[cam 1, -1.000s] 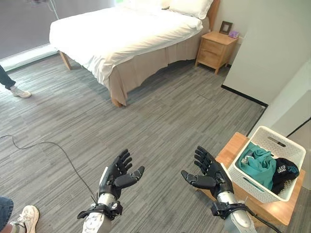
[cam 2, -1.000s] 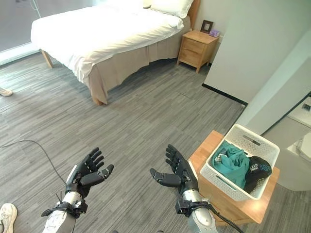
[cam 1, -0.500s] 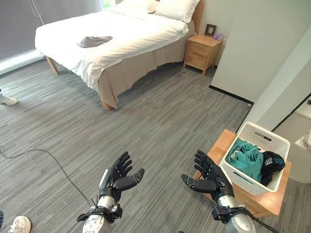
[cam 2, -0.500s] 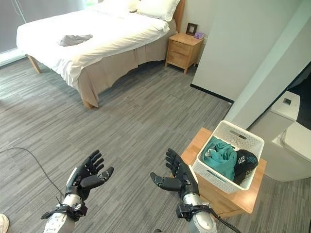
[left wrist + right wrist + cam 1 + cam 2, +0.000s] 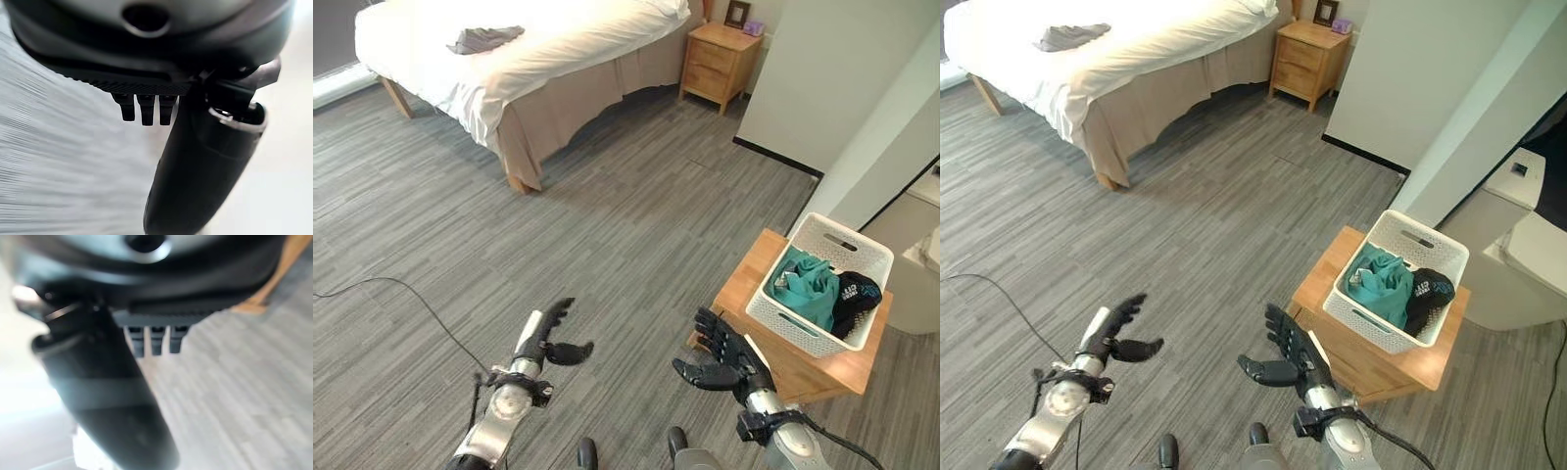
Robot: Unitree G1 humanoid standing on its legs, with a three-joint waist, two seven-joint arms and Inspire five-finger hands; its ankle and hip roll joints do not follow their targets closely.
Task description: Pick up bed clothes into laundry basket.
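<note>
A grey garment point(image 5: 484, 39) lies crumpled on the white bed point(image 5: 548, 49) at the far left of the room. The white laundry basket point(image 5: 822, 284) stands on a low wooden table point(image 5: 773, 343) at the right and holds a teal garment point(image 5: 803, 286) and a black one point(image 5: 855, 296). My left hand point(image 5: 548, 338) hangs open over the floor at the lower left, holding nothing. My right hand point(image 5: 724, 364) is open and empty too, just left of the table's near corner. Both hands are far from the bed.
A wooden nightstand point(image 5: 722, 54) stands beside the bed against the far wall. A white wall corner point(image 5: 862, 108) rises behind the basket. Grey plank floor point(image 5: 636, 225) stretches wide between me and the bed.
The camera has moved: the view dipped and the bed slid up and left. Both hands sank lower, and the left hand twisted. Both stay open and empty.
</note>
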